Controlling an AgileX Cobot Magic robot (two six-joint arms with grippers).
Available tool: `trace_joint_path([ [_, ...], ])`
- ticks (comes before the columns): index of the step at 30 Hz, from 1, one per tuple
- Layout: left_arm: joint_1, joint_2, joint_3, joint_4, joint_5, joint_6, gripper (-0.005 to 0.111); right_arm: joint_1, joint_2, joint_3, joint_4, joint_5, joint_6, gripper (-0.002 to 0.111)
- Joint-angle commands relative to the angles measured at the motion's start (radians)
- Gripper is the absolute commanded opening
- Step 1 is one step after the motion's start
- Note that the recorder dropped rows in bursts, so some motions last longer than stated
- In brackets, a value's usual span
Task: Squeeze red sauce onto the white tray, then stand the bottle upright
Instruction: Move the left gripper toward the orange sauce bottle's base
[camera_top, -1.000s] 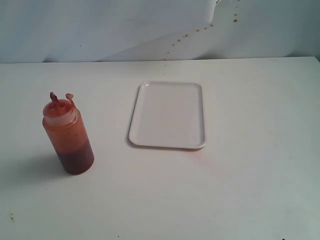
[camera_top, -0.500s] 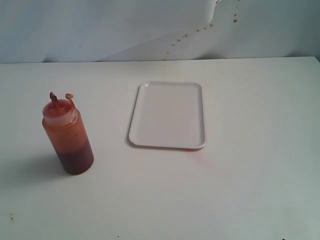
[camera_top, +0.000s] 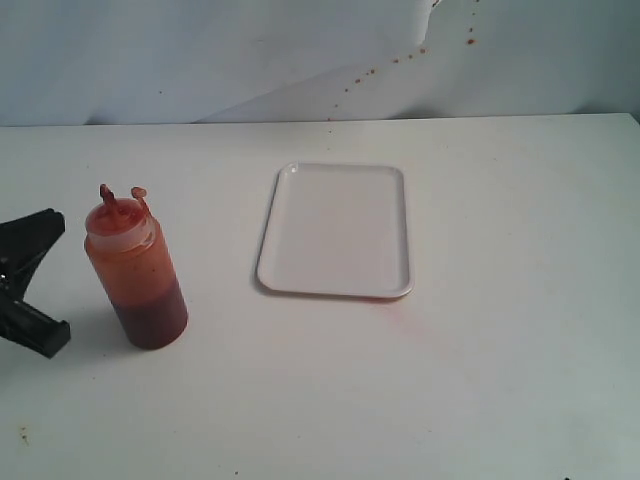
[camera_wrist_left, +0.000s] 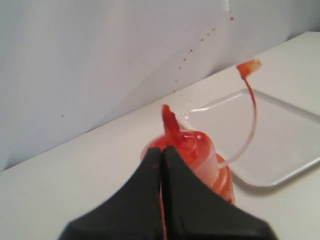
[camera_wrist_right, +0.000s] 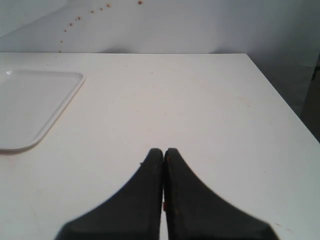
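Note:
The bottle (camera_top: 137, 270) stands upright on the table, left of the white tray (camera_top: 335, 230), and red sauce (camera_top: 150, 315) shows dark through its lower wall. Its smeared nozzle (camera_top: 105, 192) points up, with the small cap (camera_top: 139, 192) hanging beside it on its tether. No drops show on the tray. My left gripper (camera_wrist_left: 161, 150) is shut and empty, just short of the bottle (camera_wrist_left: 200, 160). Its black fingers (camera_top: 30, 238) show at the left edge of the exterior view. My right gripper (camera_wrist_right: 163, 150) is shut over bare table, with the tray (camera_wrist_right: 30, 105) off to one side.
A faint red smear (camera_top: 385, 300) lies on the table at the tray's near edge. Small brown-red specks (camera_top: 395, 60) dot the pale backdrop behind the table. The table's right edge (camera_wrist_right: 280, 95) drops off beside my right gripper.
My left gripper has come into the exterior view from the left edge and now sits beside the bottle. The bottle and tray have not moved.

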Motion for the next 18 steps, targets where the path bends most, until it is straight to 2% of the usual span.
trace_joint_path([
  [1,0.002,0.029,0.011,0.045,0.010,0.002,0.000,-0.007,-0.004,0.004,0.006,-0.004,-0.008,0.000],
  [4,0.002,0.029,0.031,0.000,-0.007,0.031,0.000,-0.007,-0.004,0.004,0.006,-0.004,-0.008,0.000],
  [7,0.002,0.029,0.056,-0.117,0.038,0.085,0.000,-0.007,-0.004,0.004,0.006,-0.004,-0.008,0.000],
  [11,0.002,0.029,0.058,0.021,0.092,0.082,0.000,-0.007,-0.004,0.004,0.006,-0.004,-0.008,0.000],
  [14,0.002,0.029,0.058,-0.040,0.192,0.076,0.000,-0.007,-0.004,0.004,0.006,-0.004,-0.008,0.000],
  [18,0.002,0.029,0.058,-0.032,0.225,0.039,0.000,-0.007,-0.004,0.004,0.006,-0.004,-0.008,0.000],
])
